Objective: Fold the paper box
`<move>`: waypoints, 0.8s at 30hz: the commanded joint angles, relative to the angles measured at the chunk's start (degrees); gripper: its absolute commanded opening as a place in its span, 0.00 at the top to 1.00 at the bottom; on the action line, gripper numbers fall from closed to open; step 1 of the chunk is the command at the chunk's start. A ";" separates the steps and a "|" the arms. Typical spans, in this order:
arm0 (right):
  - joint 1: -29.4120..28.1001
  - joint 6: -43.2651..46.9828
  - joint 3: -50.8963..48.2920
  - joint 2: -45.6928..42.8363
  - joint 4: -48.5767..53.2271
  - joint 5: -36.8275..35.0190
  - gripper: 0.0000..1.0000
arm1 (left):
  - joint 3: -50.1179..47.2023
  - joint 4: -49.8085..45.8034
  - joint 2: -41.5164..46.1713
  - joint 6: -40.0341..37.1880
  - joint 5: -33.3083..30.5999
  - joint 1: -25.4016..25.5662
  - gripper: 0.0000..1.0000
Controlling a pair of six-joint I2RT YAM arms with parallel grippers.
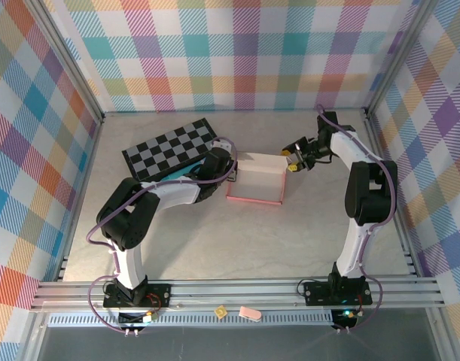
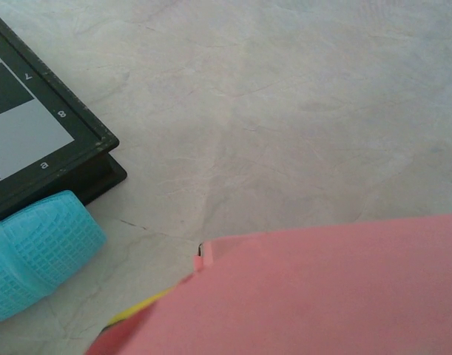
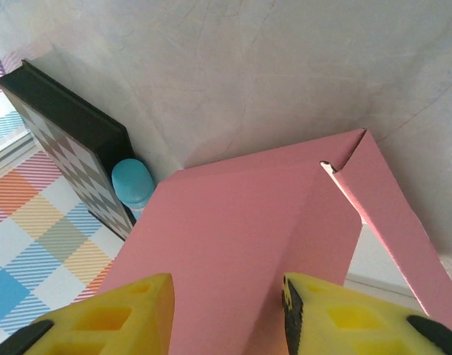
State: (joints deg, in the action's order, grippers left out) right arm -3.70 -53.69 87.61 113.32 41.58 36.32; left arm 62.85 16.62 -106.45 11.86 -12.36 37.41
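Observation:
The pink paper box [image 1: 257, 179] sits mid-table, partly folded, with its side walls raised and its pale inner face up. My left gripper [image 1: 223, 167] is at the box's left wall. In the left wrist view the pink cardboard [image 2: 322, 296] hides the jaws, and just a yellow sliver of one finger [image 2: 140, 305] peeks out below its edge. My right gripper [image 1: 293, 159] is at the box's far right corner. It stands open [image 3: 226, 314], its yellow fingers [image 3: 115, 318] wide apart in front of a creased pink panel [image 3: 233, 222].
The black-and-grey checkered board [image 1: 172, 147] lies at the back left, just beyond the left gripper, with the small teal bar [image 2: 37, 248] against its near edge. Plaid walls enclose the table on three sides. Bare tabletop [image 1: 237, 241] lies in front of the box.

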 commanded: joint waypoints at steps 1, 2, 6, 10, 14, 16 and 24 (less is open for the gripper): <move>-1.30 -3.76 -1.81 -2.28 -1.89 2.79 0.57 | 1.86 2.01 -0.68 2.24 0.16 1.34 1.00; -1.34 -4.56 -2.53 -2.35 -2.69 3.05 0.57 | 1.76 2.10 -0.71 2.35 0.18 1.43 1.00; -1.57 -6.53 -3.73 -2.18 -4.77 3.50 0.57 | 1.43 2.58 -0.85 2.94 0.38 1.52 1.00; -1.66 -8.04 -3.68 -1.87 -5.94 3.98 0.58 | 0.72 3.30 -0.85 3.52 0.75 1.53 1.00; -2.13 -9.77 -4.38 -2.12 -7.59 4.59 0.58 | -0.73 4.36 -0.61 3.82 0.91 1.53 1.00; -2.27 -9.90 -4.88 -2.26 -8.01 4.49 0.59 | -1.57 5.04 -0.40 3.98 1.17 1.53 1.00; -3.23 -7.15 -6.91 -3.13 -8.58 2.86 0.62 | -4.52 7.95 -0.25 5.28 2.50 1.53 1.00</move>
State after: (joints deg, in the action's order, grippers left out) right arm -5.04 -62.08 81.47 112.38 34.22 37.50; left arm 59.70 21.56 -106.45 15.66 -14.15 37.43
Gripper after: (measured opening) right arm 0.385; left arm 0.046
